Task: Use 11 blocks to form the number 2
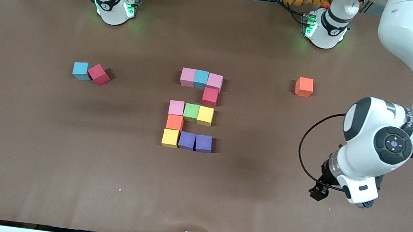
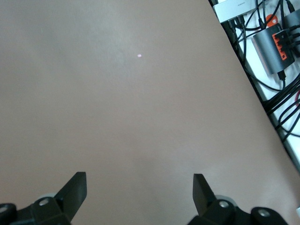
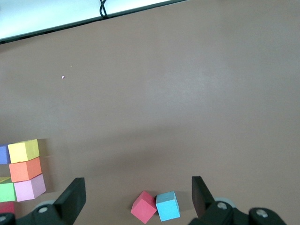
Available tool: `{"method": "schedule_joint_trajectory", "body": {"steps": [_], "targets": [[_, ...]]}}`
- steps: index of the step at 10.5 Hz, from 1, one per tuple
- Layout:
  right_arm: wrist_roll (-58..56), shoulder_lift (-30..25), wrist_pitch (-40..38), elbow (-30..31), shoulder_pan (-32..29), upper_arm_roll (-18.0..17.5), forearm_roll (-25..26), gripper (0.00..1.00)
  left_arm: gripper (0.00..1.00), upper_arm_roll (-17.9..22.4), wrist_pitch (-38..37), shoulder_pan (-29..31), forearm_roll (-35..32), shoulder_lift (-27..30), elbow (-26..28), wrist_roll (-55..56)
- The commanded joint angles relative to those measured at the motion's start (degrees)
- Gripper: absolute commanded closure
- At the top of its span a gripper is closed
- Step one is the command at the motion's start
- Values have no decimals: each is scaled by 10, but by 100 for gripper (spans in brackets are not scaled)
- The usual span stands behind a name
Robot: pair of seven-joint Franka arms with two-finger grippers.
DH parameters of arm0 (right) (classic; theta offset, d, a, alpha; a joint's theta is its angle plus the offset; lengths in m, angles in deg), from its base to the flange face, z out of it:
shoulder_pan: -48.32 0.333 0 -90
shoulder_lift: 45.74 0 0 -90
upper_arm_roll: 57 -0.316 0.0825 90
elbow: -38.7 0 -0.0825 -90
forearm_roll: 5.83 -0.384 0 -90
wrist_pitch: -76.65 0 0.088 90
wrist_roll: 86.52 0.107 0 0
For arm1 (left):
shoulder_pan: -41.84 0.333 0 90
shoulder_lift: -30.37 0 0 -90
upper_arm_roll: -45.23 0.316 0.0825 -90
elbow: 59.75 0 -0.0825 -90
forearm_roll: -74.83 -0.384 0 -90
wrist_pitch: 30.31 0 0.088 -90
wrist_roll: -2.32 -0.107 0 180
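1. Blocks forming the number 2: eleven cubes mid-table. The row farthest from the front camera is pink, light blue, pink; a crimson cube sits below its end toward the left arm; then pink, green, yellow; one orange; nearest row yellow, purple, purple.
2. Spare cubes: a light blue block touching a tilted crimson block toward the right arm's end; an orange block alone toward the left arm's end.
3. Left gripper: over bare brown table, fingers apart, holding nothing.
4. Right gripper: above the spare pair, fingers apart, holding nothing.
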Motion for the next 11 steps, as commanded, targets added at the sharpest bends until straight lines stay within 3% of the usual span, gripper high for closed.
{"method": "schedule_joint_trajectory", "body": {"steps": [1, 4, 5, 7, 9, 11], "targets": [[0, -7, -17, -7, -8, -8, -2, 0, 0, -4, -58, 19, -16, 44, 18, -87], [-4, -7, -33, -7, -2, -12, -5, 0, 0, -13, -173, 43, 11, 98, 44, -150], [-4, -7, -33, -8, 4, -12, -5, 0, 0, -14, -174, 45, 38, 130, 88, -134], [-4, -5, -29, -8, 14, -20, -3, 0, 0, -16, -157, 44, 55, 238, 236, -108], [4, -1, -32, -7, 55, -21, 73, 0, 0, -18, -119, 44, 61, 364, 382, -109], [4, 1, -33, -2, 56, -21, 77, 0, 0, -18, -110, 47, 73, 452, 453, -118]]}}
